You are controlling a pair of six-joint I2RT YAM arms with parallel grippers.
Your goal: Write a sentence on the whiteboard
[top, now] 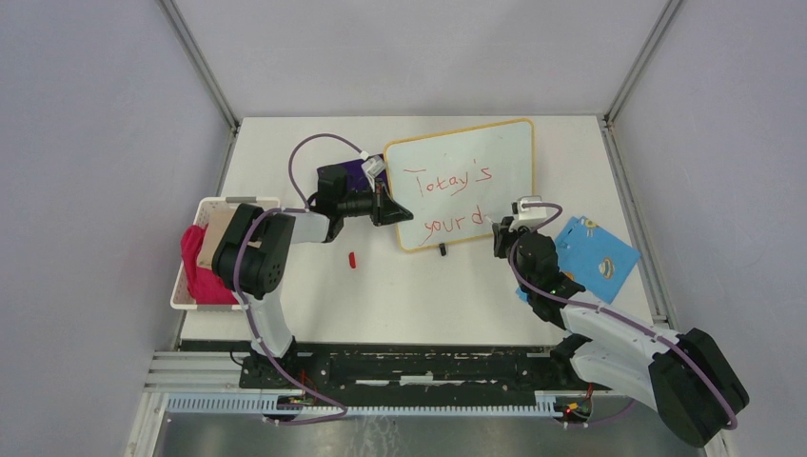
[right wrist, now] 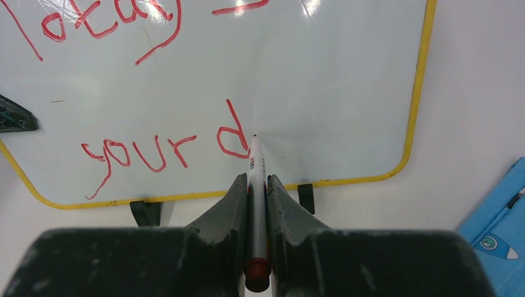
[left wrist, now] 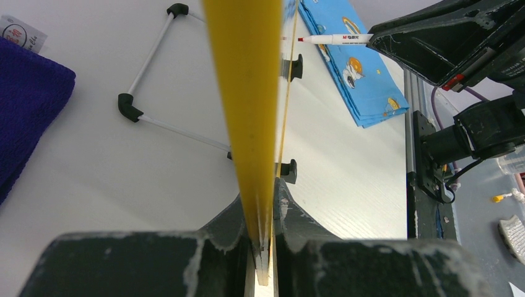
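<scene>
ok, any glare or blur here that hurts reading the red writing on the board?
Right wrist: glare spots on the glossy white yellow-framed whiteboard near its top edge, beside the upper line; the red handwritten sentence is sharp. Left wrist: the board's yellow edge sits close to the lens and blurs; the white red-tipped marker behind it is crisp. Top external: even light, writing small but legible.

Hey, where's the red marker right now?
In the right wrist view, the marker is clamped between the jaws of the right gripper, its tip at the whiteboard just right of the red d on the lower line.
</scene>
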